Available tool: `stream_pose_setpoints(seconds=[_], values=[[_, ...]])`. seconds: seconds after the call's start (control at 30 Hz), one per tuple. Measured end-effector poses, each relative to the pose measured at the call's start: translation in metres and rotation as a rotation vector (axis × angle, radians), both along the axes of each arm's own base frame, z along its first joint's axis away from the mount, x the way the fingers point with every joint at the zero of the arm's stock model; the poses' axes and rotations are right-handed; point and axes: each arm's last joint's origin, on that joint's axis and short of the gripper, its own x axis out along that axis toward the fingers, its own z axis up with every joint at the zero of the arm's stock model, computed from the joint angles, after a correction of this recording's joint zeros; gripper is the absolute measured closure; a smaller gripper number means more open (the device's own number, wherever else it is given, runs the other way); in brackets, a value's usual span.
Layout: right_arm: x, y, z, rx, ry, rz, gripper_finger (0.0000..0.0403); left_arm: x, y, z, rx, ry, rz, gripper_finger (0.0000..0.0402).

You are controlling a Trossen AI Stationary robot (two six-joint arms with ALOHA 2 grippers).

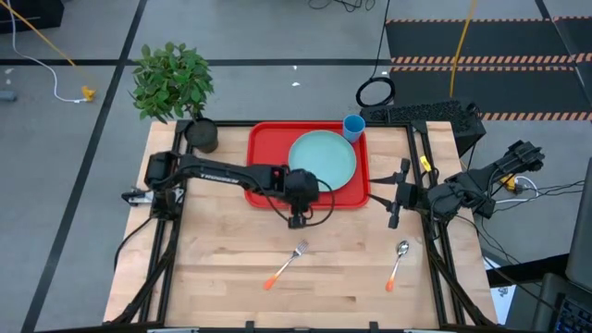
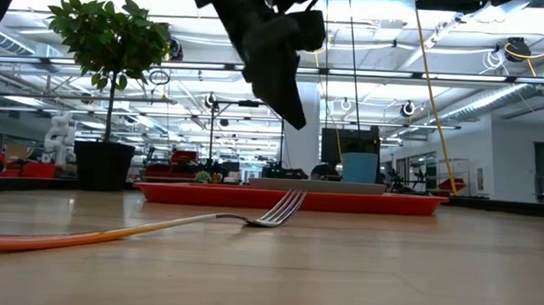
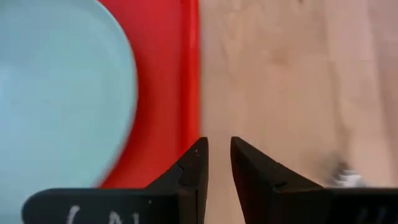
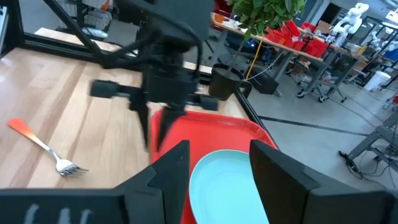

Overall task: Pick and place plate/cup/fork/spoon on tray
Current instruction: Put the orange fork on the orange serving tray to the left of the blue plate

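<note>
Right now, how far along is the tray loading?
Done: the plate lies on the tray, and the cup stands at its far right corner. In hand: nothing; the left gripper hangs empty, fingers slightly apart, over the table just off the tray's near edge, above the fork. The right gripper waits open beside the tray. Left: fork and spoon, both on the table.

Open workshop hall around a pale wooden counter (image 1: 231, 296)

A grey floor (image 1: 259, 28) crossed by dark lines is seen; a potted plant (image 1: 173, 81) is set at the counter's far corner; hazard-striped mats (image 1: 481, 60) lie beyond; ceiling lights (image 2: 495, 98) and red-laden benches (image 4: 292, 34) are seen behind.
</note>
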Motion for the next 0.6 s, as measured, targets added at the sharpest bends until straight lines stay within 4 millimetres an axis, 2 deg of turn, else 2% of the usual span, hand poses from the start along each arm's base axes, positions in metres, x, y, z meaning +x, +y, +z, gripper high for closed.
stream_pose_setpoints(seconds=[0.33, 0.6], values=[[0.0, 0.0, 0.001, -0.057, 0.011, 0.015, 0.0243, -0.024, -0.082, -0.006, -0.159, 0.189, 0.052, 0.033], [0.001, 0.001, 0.002, -0.053, 0.006, 0.06, 0.0243, -0.042, -0.14, -0.006, -0.171, 0.195, -0.025, 0.0329]])
